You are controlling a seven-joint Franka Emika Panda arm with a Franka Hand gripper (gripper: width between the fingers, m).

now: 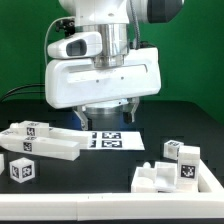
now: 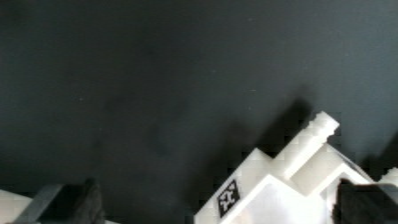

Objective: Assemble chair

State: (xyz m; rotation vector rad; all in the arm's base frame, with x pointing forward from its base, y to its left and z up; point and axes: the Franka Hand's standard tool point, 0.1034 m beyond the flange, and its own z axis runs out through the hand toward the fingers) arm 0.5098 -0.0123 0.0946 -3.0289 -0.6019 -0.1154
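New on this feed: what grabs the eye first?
The big white robot arm dominates the exterior view's top centre, gripper open near the marker board. Loose white tagged chair parts lie either side: a long bar at that view's left, a stepped piece at its right.

The white arm [image 1: 100,70] is reaching straight down in the middle of the exterior view, its wrist pointing downward. The end effector [image 1: 108,112] is hanging low, its two dark fingers [image 2: 75,205] standing spread wide apart.
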